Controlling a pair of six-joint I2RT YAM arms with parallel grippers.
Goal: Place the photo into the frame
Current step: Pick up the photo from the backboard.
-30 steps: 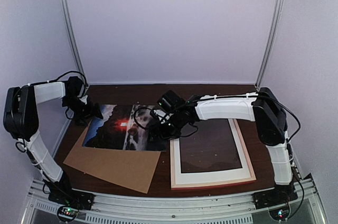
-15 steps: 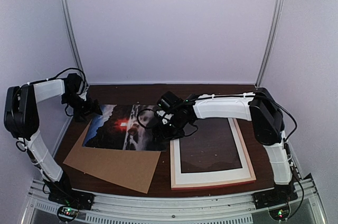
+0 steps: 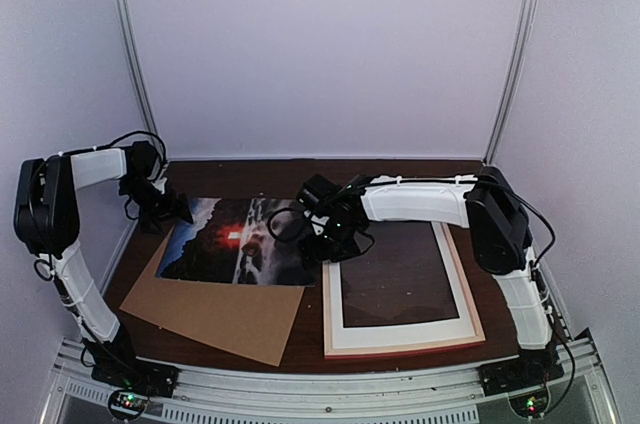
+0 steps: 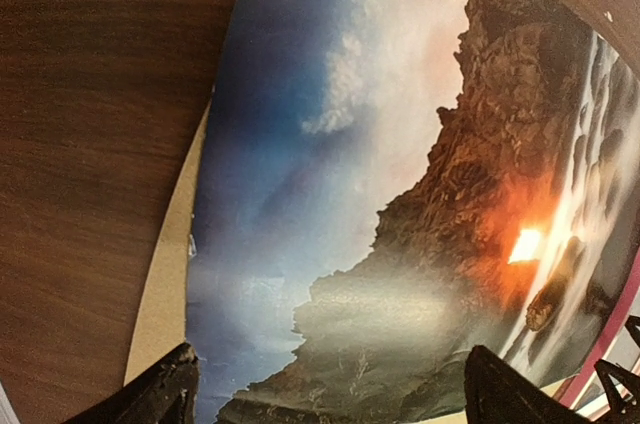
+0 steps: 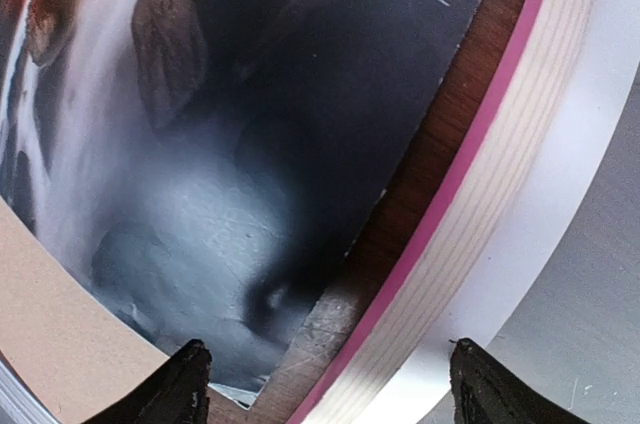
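The large rectangular dark photo (image 3: 215, 249) of misty rocks and water, with a red-orange glow near its centre, lies flat and face up on the left half of the brown wooden table (image 3: 250, 176). It is not yet in the frame. Its near edge overlaps a plain brown cardboard backing board (image 3: 220, 314), which lifts that edge slightly off the tabletop and probably makes it easier to get under.

Just beside the photo's right edge, with a thin strip of bare table between them, lies the large rectangular frame (image 3: 400, 348). It has a thin pink rim and pale wood sides, and a white window mat (image 3: 332, 314) sits inside it. It lies open side up, ready to receive the print.

The left gripper (image 3: 172, 212) hangs low at the photo's far left corner. In the left wrist view its fingers are spread wide and clasp nothing. The right gripper (image 5: 325, 384) hovers over the photo's right edge beside the frame, its fingers also parted and empty. With one gripper at each end, the arms seem set to pick up the limp sheet by opposite ends so it does not sag or bend.
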